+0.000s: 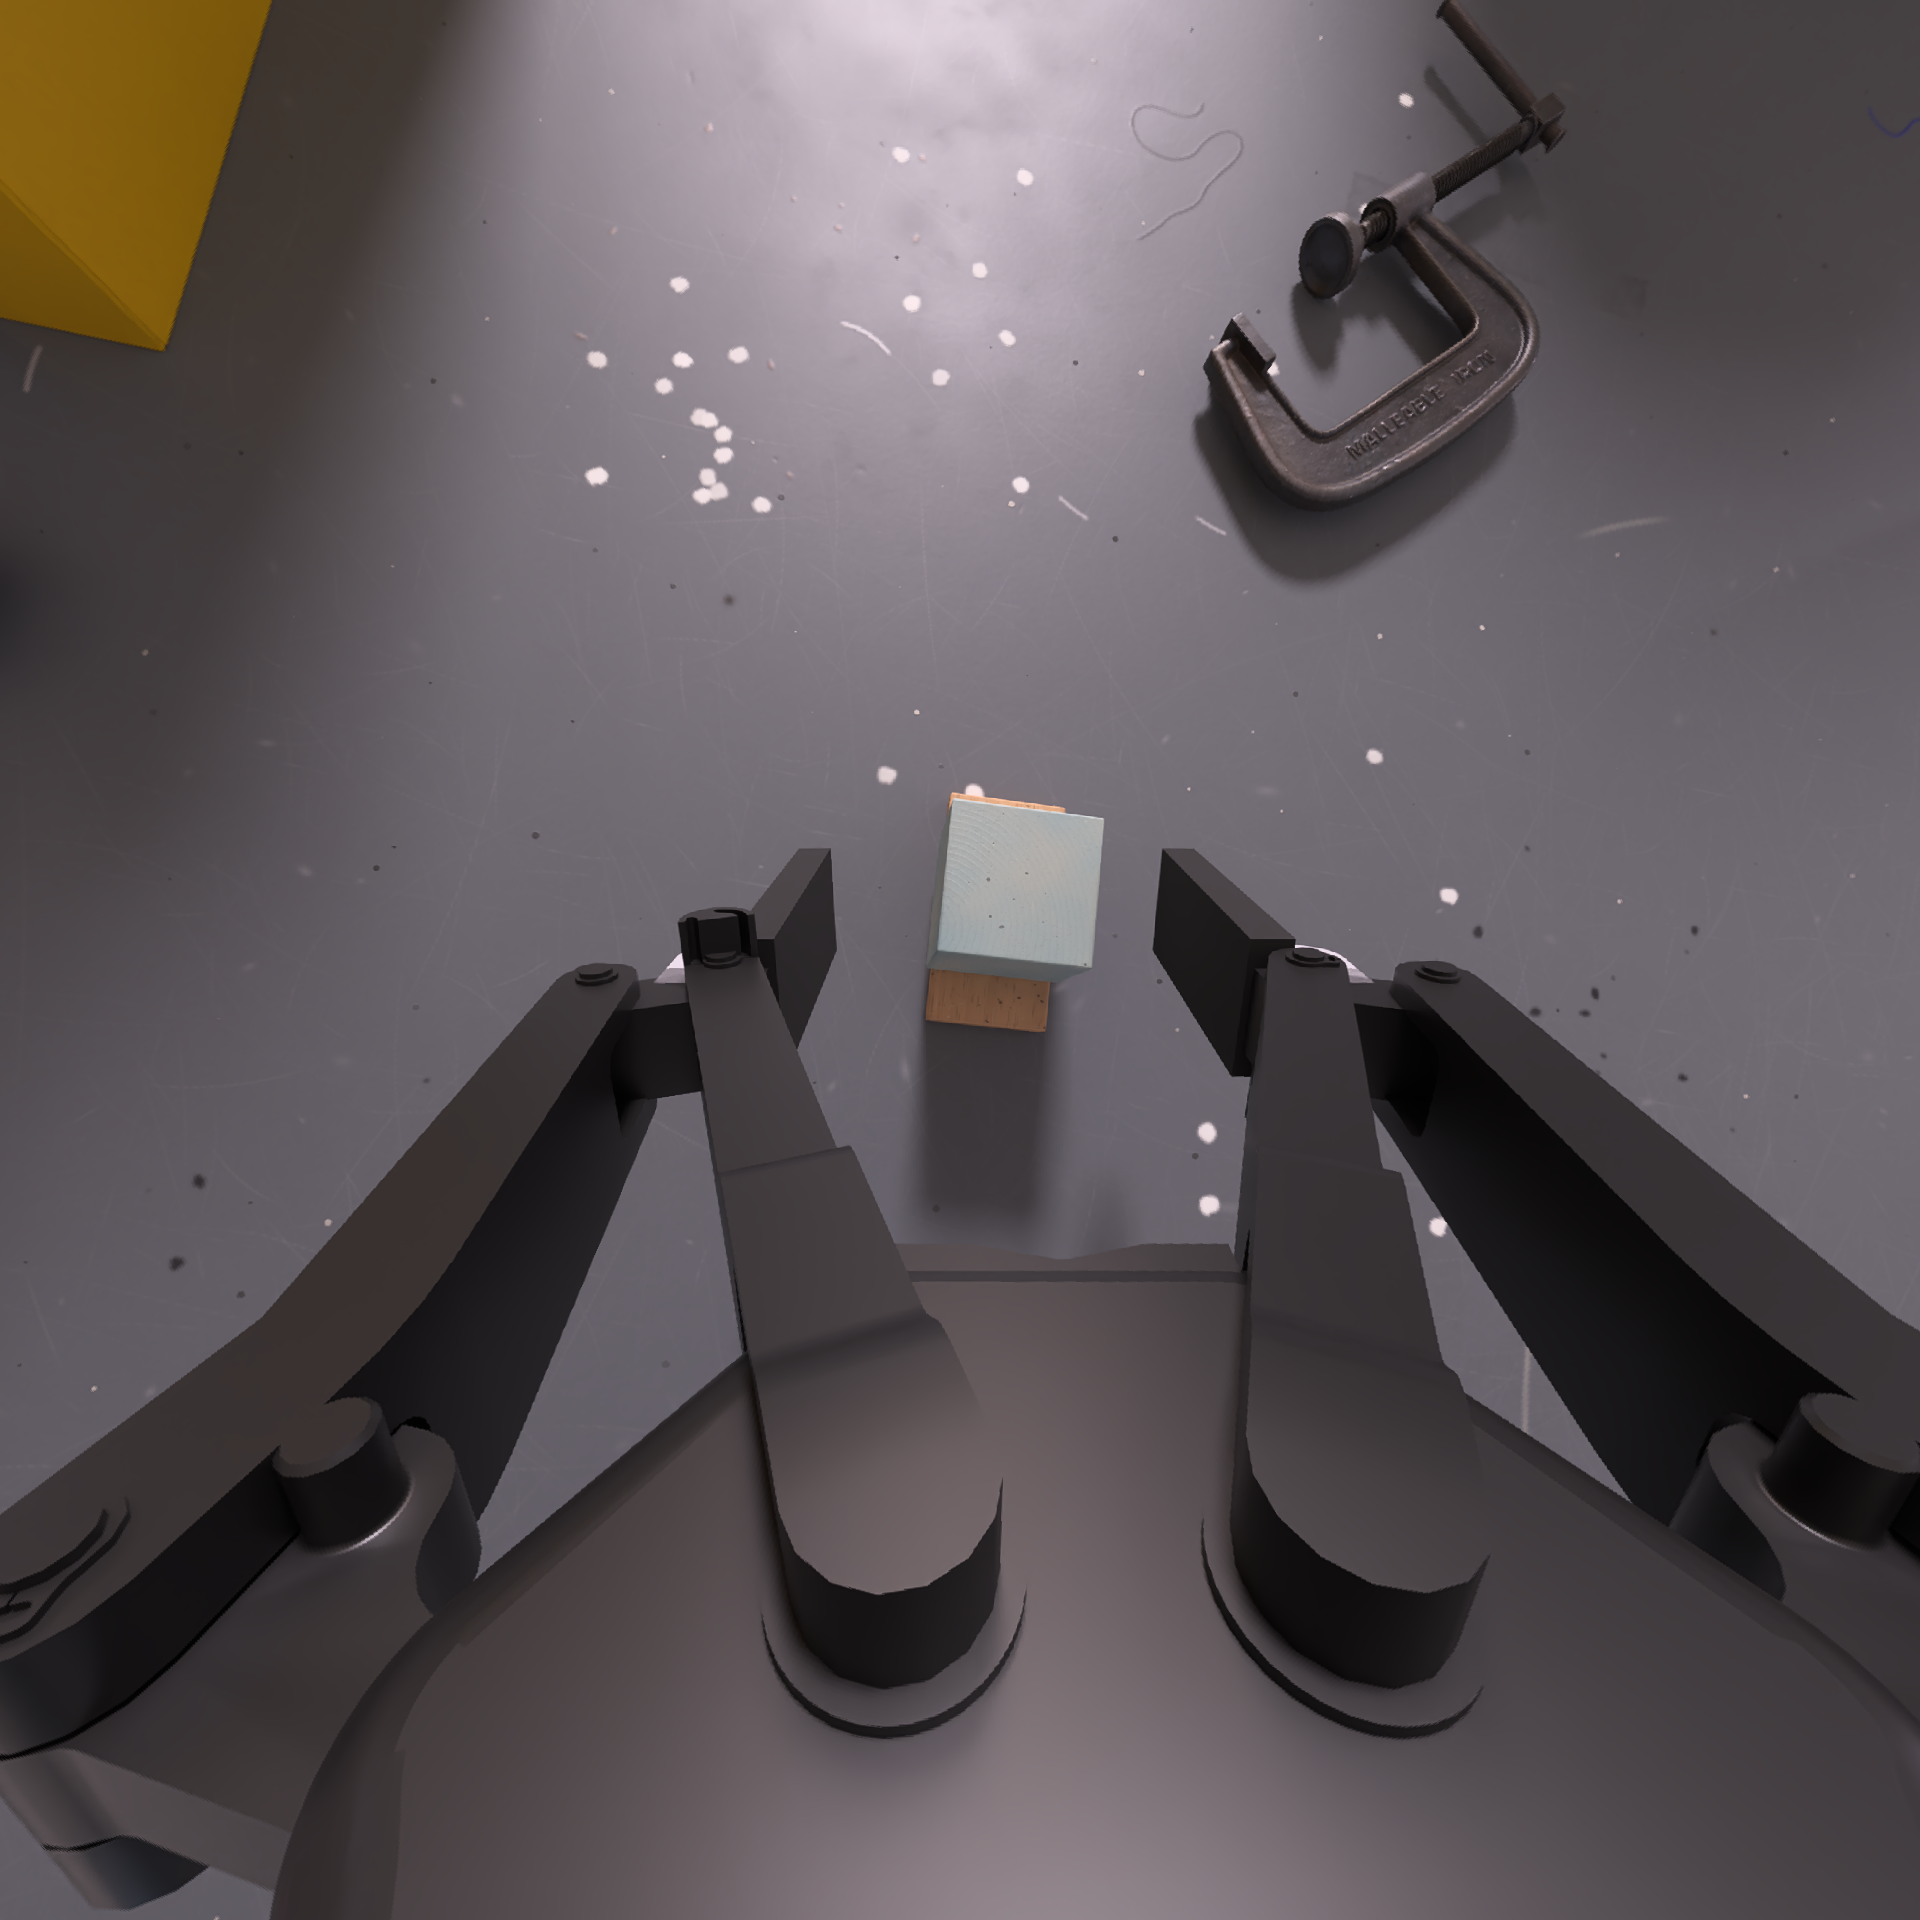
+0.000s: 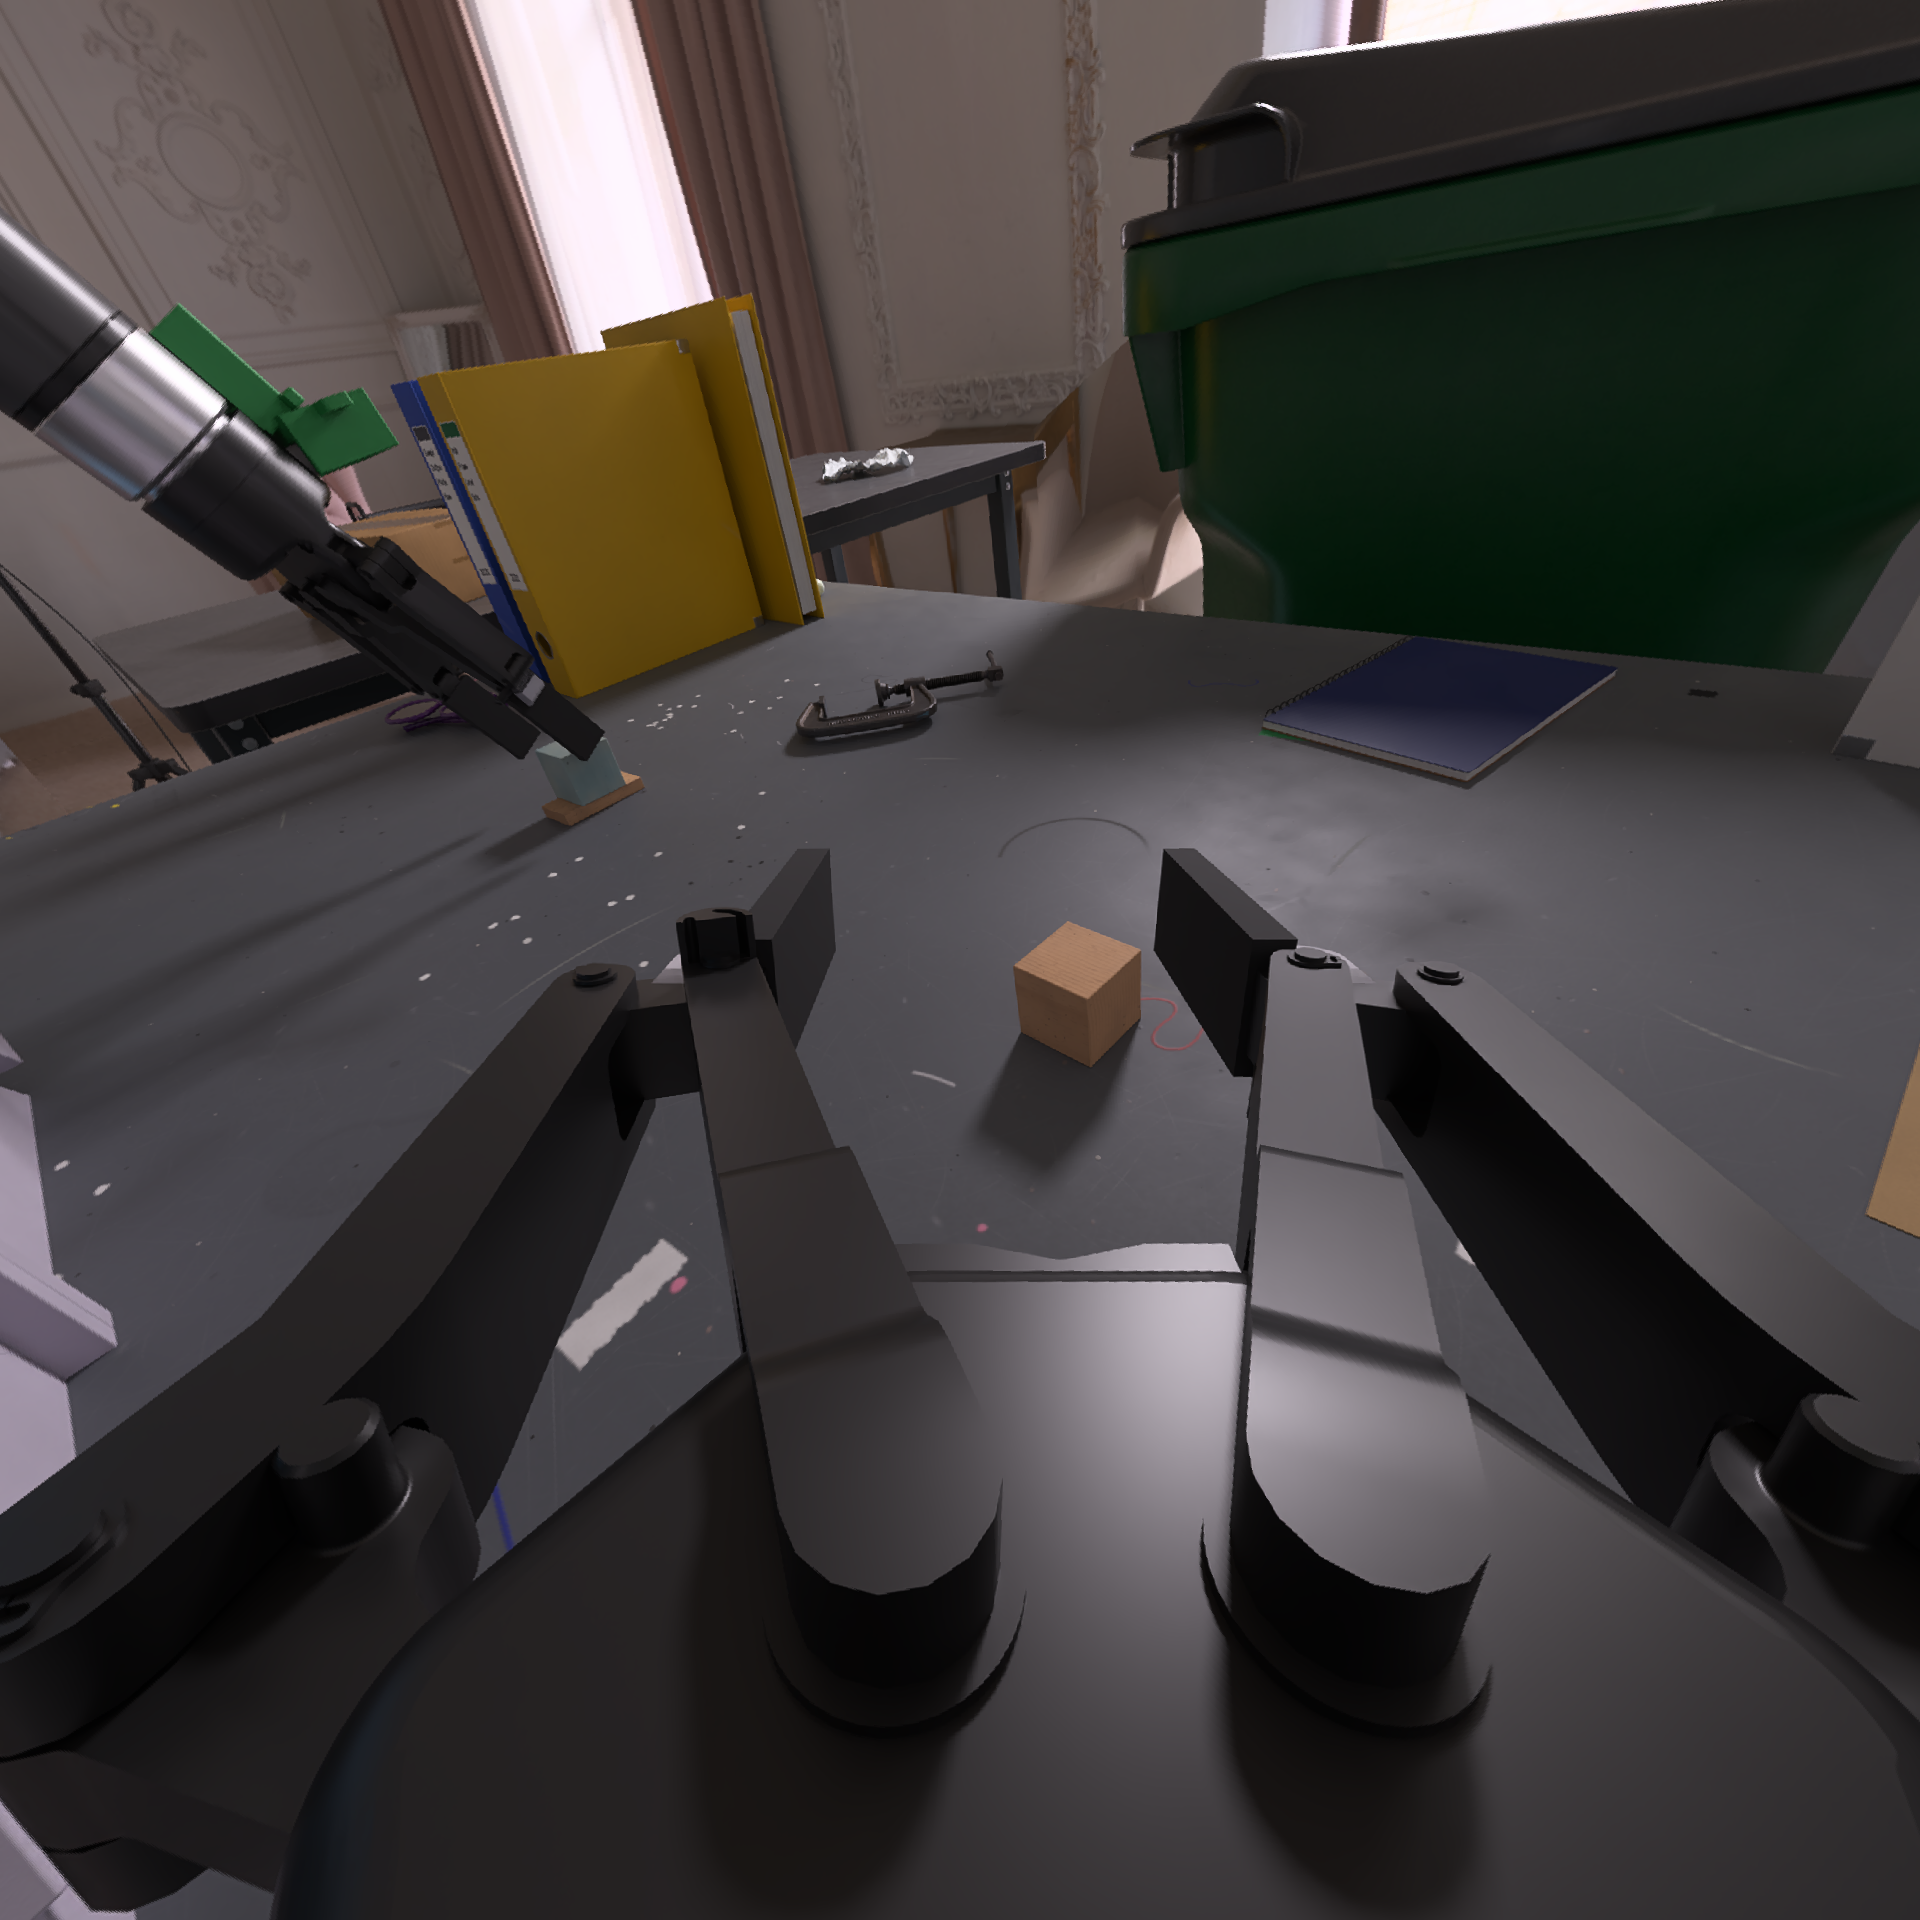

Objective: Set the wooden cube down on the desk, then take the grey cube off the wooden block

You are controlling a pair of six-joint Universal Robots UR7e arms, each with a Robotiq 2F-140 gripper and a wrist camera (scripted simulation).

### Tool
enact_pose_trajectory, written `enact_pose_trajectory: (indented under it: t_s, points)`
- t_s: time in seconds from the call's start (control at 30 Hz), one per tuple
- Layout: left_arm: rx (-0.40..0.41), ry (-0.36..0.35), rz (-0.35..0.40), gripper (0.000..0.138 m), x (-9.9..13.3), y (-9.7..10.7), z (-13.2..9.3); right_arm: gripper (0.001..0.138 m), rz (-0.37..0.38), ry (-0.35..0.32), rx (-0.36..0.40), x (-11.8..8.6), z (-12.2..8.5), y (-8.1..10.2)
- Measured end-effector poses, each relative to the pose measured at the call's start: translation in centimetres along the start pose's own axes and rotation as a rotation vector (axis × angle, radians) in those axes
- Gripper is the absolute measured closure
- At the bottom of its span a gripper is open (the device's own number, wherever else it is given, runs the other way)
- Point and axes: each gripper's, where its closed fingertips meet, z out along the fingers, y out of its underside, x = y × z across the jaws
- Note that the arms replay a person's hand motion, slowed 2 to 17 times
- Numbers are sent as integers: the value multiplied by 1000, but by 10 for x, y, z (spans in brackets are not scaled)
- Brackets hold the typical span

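A pale grey cube (image 1: 1016, 900) sits on a flat wooden block (image 1: 987, 1003) on the dark desk. My left gripper (image 1: 995, 914) is open, its jaws on either side of the grey cube without touching it. The stack (image 2: 582, 774) also shows far left in the right wrist view, with the left gripper (image 2: 540, 727) over it. A wooden cube (image 2: 1078, 989) rests on the desk. My right gripper (image 2: 995, 935) is open and empty, just above and behind the wooden cube, which lies nearer the right jaw.
A dark C-clamp (image 1: 1392, 343) lies on the desk beyond the stack, also in the right wrist view (image 2: 883, 707). Yellow binders (image 2: 623, 499) stand at the back left. A blue notebook (image 2: 1444, 707) and a green bin (image 2: 1558, 364) are at the back right.
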Motion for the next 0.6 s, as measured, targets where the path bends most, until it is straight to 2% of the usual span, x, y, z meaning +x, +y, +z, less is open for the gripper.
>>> enact_pose_trajectory:
  t_s: [0.6]
  points:
    - [-42,-20,13,58,-1,3,13,56,7,1,6,1,-1,0]
